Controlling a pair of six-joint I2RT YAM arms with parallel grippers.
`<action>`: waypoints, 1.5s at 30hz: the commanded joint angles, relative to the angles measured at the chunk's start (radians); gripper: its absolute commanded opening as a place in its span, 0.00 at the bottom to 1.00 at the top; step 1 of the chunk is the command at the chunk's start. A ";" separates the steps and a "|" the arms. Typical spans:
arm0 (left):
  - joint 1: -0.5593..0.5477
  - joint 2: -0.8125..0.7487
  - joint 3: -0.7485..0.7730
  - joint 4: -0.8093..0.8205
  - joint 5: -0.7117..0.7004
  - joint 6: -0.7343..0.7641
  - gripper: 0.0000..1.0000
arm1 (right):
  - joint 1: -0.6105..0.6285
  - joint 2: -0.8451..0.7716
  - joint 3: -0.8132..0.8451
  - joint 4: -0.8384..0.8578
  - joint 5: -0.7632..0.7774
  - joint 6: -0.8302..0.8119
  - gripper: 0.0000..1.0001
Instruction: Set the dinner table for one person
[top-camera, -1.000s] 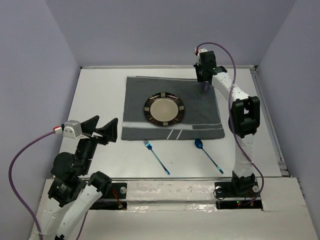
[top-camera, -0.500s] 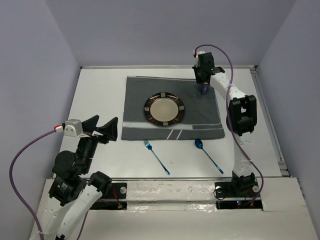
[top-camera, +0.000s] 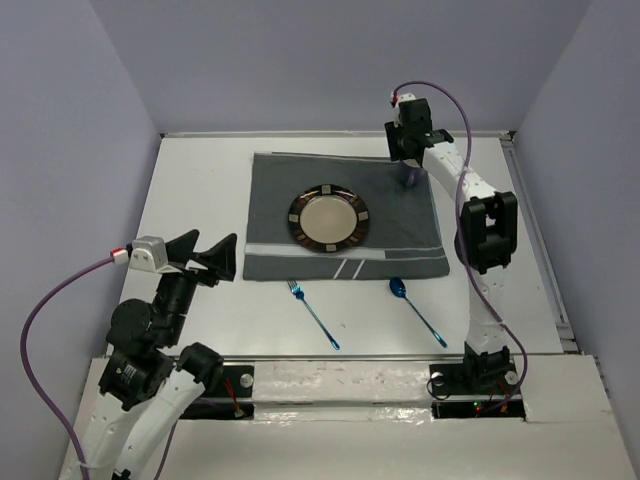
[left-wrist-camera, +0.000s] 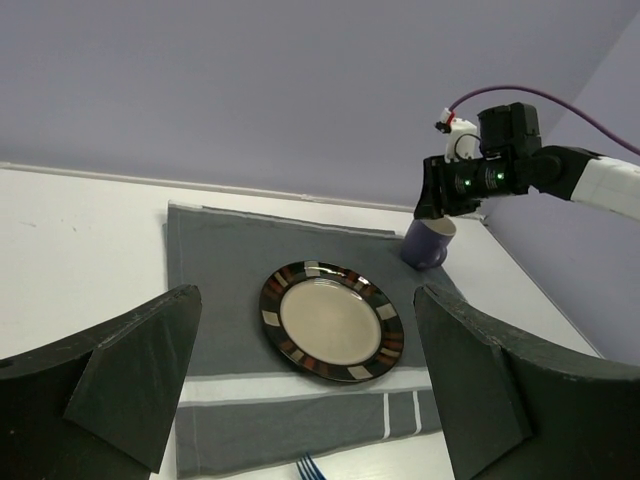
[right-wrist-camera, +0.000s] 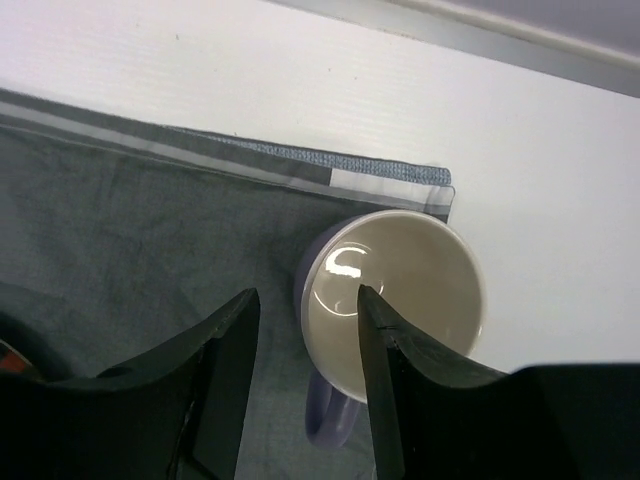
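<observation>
On the white dinner table (top-camera: 196, 190) lies a dark grey placemat (top-camera: 270, 200) with a dark-rimmed plate (top-camera: 330, 216) at its middle. A purple mug (right-wrist-camera: 400, 290) with a cream inside stands upright on the mat's far right corner (top-camera: 408, 177). My right gripper (right-wrist-camera: 307, 295) hangs over it, open, one finger inside the mug and the other outside its wall, with a gap on the outer side. A blue fork (top-camera: 314, 314) and a blue spoon (top-camera: 418, 311) lie on the table in front of the mat. My left gripper (top-camera: 214, 240) is open and empty at the near left.
In the left wrist view the plate (left-wrist-camera: 332, 320), the mug (left-wrist-camera: 427, 243) and the right gripper (left-wrist-camera: 440, 205) show beyond my wide-open fingers. Lilac walls close in the table on three sides. A metal rail runs along the near edge (top-camera: 380, 355).
The right gripper's jaws have parted from the mug's wall, and the mug now stands free on the mat. The left arm has not moved.
</observation>
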 joint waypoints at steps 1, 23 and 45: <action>0.013 0.022 -0.001 0.053 0.025 0.018 0.99 | 0.016 -0.192 -0.026 0.029 -0.016 0.072 0.50; 0.060 0.035 -0.005 0.057 0.046 0.016 0.99 | 0.923 -0.582 -1.017 0.360 0.047 0.506 0.38; 0.073 0.038 -0.005 0.064 0.071 0.009 0.99 | 0.906 -0.392 -0.690 0.307 0.206 0.602 0.00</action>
